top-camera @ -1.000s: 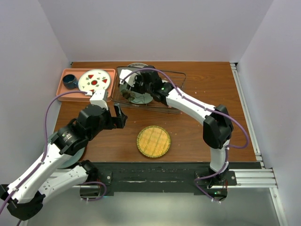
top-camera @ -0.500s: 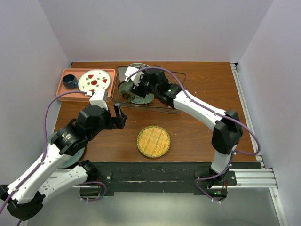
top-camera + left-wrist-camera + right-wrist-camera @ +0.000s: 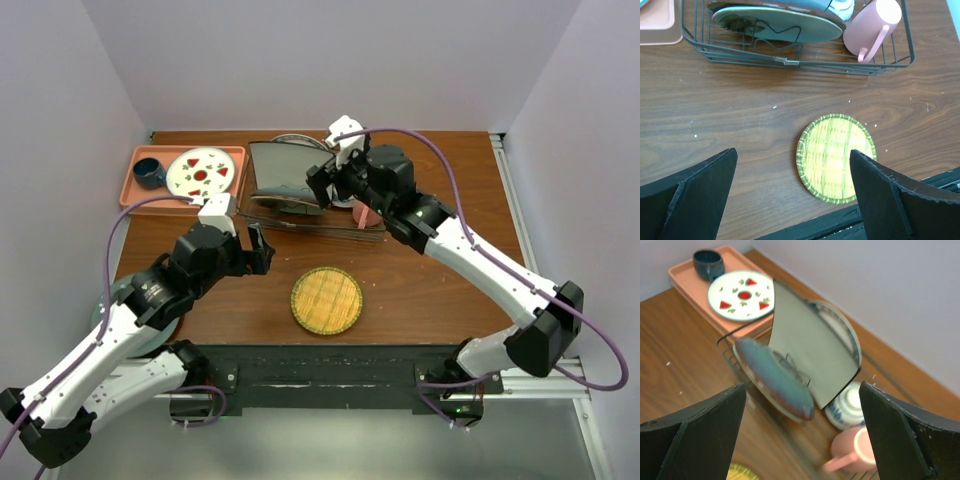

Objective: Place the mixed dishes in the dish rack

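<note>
The dish rack stands at the back of the table with dishes in it. A white square plate leans upright against a round white plate. In front of them the pale green plate rests tilted on the wires. A blue-and-white bowl and the pink mug lie at the rack's right end. My right gripper hovers open above the rack, touching nothing. My left gripper hangs open over the table in front of the rack, empty.
A round woven yellow-green mat lies near the front edge. A salmon tray at the back left holds a white plate with red marks and a dark blue cup. A pale green rim shows under the left arm.
My right gripper has opened and risen out of the rack, back and to the right. The square plate now leans upright in the rack. The left arm has barely shifted.
</note>
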Tool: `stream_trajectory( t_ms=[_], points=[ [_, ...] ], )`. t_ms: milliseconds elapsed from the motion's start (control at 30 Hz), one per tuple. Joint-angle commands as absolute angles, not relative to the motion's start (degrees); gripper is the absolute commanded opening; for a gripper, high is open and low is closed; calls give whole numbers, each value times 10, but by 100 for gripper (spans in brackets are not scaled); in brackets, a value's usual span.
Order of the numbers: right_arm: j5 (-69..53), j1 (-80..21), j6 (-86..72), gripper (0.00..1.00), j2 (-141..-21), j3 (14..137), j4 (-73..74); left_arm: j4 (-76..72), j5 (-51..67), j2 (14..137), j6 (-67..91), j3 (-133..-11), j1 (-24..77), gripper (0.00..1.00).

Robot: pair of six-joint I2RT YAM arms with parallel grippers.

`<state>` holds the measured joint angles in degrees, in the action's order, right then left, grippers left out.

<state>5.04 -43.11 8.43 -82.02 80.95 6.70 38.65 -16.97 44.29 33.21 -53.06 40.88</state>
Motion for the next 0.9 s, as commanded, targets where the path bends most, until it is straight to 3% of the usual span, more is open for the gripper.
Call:
stream_trajectory(
  t_ms=[0, 267, 600, 867],
  points=[
    [43, -432, -30, 99, -784, 749, 80, 349, -163, 444, 315, -504, 405, 100],
    [93, -432, -109, 99, -682, 610, 68, 328, -154, 446, 330, -457, 405, 100],
    [219, -432, -247, 98, -596, 535, 214, 248, -76, 473, 370, -353, 405, 100],
    [132, -432, -358, 95, -555, 415, 214, 163, -22, 570, 388, -306, 406, 96]
  ],
)
